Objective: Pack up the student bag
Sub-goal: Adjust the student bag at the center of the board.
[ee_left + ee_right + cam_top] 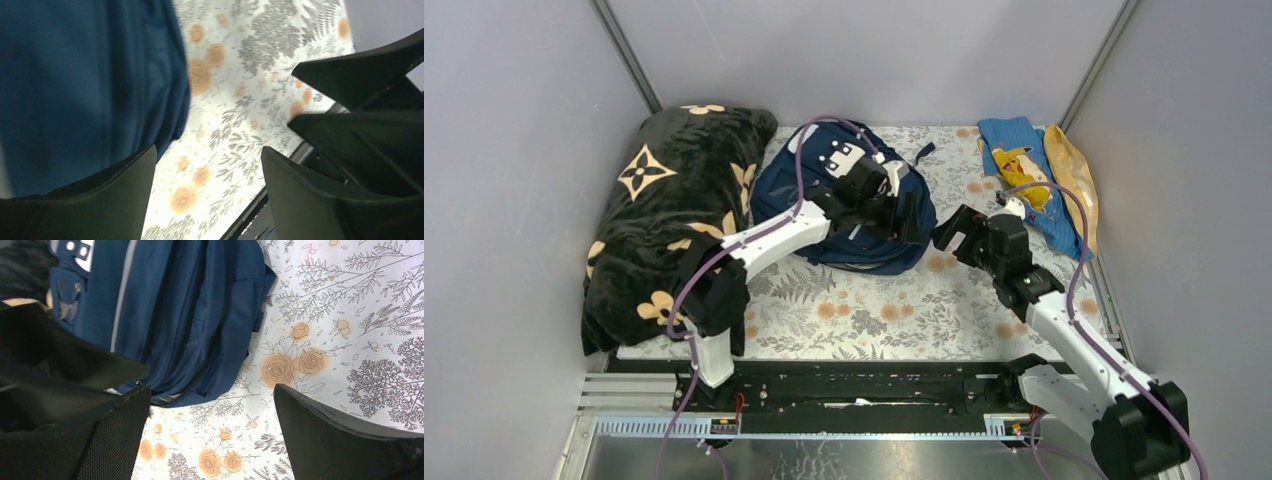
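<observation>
The student bag (844, 200), navy with white stripes and patches, lies at the back middle of the floral cloth. It also shows in the left wrist view (75, 90) and the right wrist view (175, 315). My left gripper (908, 218) hovers over the bag's right edge, open and empty (207, 165), with the bag beside its left finger. My right gripper (957, 232) is just right of the bag, open and empty (210, 400), above the cloth near the bag's lower corner. The two grippers are close together. No books are in view.
A black blanket with tan flower marks (674, 220) is piled at the left. A lighter blue cloth with a yellow cartoon figure (1024, 170) and a yellow item (1074, 170) lie at the back right. The floral tablecloth (874, 310) covers the table. Grey walls enclose it.
</observation>
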